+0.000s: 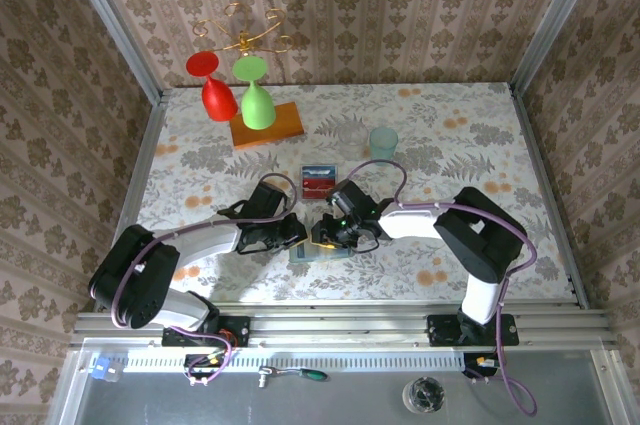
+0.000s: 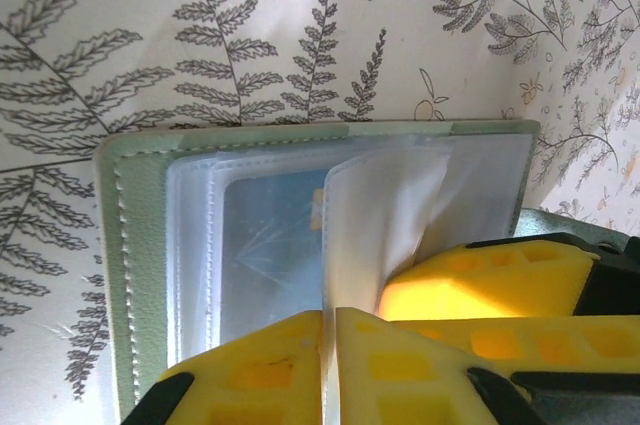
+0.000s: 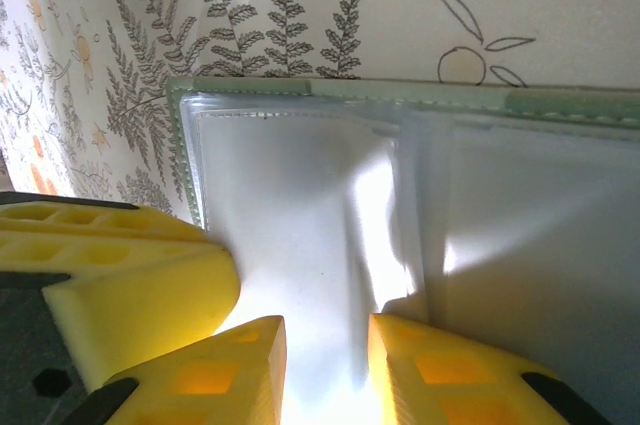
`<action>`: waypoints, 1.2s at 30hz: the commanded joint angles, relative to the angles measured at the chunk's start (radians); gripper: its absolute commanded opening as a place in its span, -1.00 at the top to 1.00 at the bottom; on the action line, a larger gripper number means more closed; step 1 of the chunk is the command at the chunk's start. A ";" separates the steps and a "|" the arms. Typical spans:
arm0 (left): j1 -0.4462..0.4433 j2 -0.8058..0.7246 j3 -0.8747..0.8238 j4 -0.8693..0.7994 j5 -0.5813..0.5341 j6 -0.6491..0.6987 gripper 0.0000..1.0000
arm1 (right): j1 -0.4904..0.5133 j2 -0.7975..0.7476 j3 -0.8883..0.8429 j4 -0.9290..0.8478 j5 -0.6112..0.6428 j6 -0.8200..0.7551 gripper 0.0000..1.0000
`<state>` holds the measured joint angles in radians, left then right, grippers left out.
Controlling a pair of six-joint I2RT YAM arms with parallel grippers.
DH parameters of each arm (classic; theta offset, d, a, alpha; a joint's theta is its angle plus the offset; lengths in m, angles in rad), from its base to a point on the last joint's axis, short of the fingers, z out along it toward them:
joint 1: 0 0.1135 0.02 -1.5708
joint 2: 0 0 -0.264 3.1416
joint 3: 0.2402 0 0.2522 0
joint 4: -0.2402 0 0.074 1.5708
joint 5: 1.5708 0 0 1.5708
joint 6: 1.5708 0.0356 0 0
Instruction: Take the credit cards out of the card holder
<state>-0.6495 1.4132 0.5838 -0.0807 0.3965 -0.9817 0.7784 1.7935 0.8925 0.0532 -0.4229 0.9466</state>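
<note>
Card holder lies open on the tabletop, low in the centre of the top view, between the two claws and largely under them. Left claw, at the bottom of its wrist view, is pressed together on a translucent sleeve of the holder. Right claw has its jaws a little apart, with pale sleeve plastic in or behind the gap; I cannot tell whether it pinches that leaf. Cards, red and blue, lie stacked just above the claws in the top view, apart from the holder.

What could go wrong, as I judge it:
- Both claws crowd one small holder, so a finger could knock the other claw.
- The sleeve is thin and slick and may slip free, or tear if pulled hard.
- Nothing pins the cover, so the holder could lift or drag along and bump the stack.
- A pinch through the sleeve would clamp a card inside it.

Hard to make out:
- A bluish shape with a yellow spot behind the sleeves, mid left wrist view, may be a card; it is too blurred to say.
- The fingers cut off the holder's near edge in both wrist views.
</note>
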 commanded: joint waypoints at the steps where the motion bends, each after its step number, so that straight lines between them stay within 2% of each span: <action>1: -0.007 -0.025 0.027 0.000 0.012 -0.011 0.74 | -0.003 -0.050 -0.015 -0.020 0.024 0.005 0.40; 7: -0.015 -0.042 0.052 -0.023 0.005 -0.015 0.71 | -0.011 -0.107 -0.023 -0.055 0.044 -0.012 0.40; 15: -0.061 -0.032 0.090 -0.028 -0.035 -0.038 0.53 | -0.038 -0.209 -0.057 -0.117 0.065 -0.049 0.39; 22: -0.122 0.031 0.144 -0.013 -0.063 -0.061 0.46 | -0.074 -0.302 -0.104 -0.166 0.072 -0.083 0.38; 36: -0.203 0.183 0.224 0.047 -0.065 -0.098 0.45 | -0.125 -0.446 -0.161 -0.267 0.089 -0.134 0.34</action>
<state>-0.8375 1.5776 0.7788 -0.0574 0.3378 -1.0561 0.6605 1.3884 0.7441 -0.1646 -0.3611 0.8375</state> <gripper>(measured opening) 0.277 0.329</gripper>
